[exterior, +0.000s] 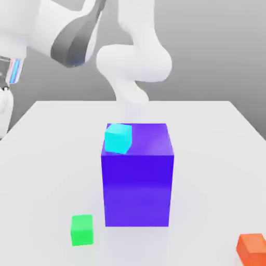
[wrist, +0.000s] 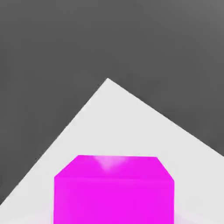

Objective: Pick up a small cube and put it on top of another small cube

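In the hand view a small glossy magenta-pink cube [wrist: 113, 192] is held in the gripper close in front of the camera, above the white table [wrist: 131, 127], with one of the table's corners beyond it. In the exterior view the white arm bends across the top, and its hand end [exterior: 7, 78] is cut off by the exterior view's left edge. A small cyan cube [exterior: 118, 138] rests on top of the big blue-violet block [exterior: 137, 182], at the front corner towards the exterior view's left.
A green cube [exterior: 82, 229] lies on the table in front of the blue-violet block, towards the exterior view's left. An orange cube [exterior: 253, 248] sits at the front right corner. The arm's base [exterior: 132, 98] stands behind the block.
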Available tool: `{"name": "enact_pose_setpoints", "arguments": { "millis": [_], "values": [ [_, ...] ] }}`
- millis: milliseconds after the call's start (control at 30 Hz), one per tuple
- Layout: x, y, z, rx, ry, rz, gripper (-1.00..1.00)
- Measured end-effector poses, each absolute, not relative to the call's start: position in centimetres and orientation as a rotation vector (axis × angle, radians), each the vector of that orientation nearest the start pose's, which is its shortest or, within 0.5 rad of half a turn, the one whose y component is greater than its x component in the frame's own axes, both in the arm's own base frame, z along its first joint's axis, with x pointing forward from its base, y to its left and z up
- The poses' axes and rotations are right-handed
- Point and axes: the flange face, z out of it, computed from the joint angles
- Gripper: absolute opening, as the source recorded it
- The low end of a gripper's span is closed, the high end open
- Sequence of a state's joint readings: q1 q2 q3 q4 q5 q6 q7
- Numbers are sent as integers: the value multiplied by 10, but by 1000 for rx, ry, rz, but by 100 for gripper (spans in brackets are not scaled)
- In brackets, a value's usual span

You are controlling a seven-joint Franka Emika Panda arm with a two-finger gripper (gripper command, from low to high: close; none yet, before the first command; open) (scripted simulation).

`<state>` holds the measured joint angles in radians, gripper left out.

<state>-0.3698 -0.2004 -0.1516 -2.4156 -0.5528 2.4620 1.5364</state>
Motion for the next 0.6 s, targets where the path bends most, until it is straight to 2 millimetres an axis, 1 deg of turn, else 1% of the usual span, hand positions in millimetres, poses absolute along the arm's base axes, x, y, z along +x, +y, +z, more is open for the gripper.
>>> {"name": "enact_pose_setpoints", "arguments": {
  "millis": [167, 300, 433, 600],
  "values": [
    [415, -233, 410, -2316, 2284, -609, -100],
    [412, -225, 399, -2406, 2157, -548, -100],
    [411, -214, 379, -2499, 2017, -463, -100],
    [413, -193, 342, -2617, 1820, -329, -100]
  ]
}}
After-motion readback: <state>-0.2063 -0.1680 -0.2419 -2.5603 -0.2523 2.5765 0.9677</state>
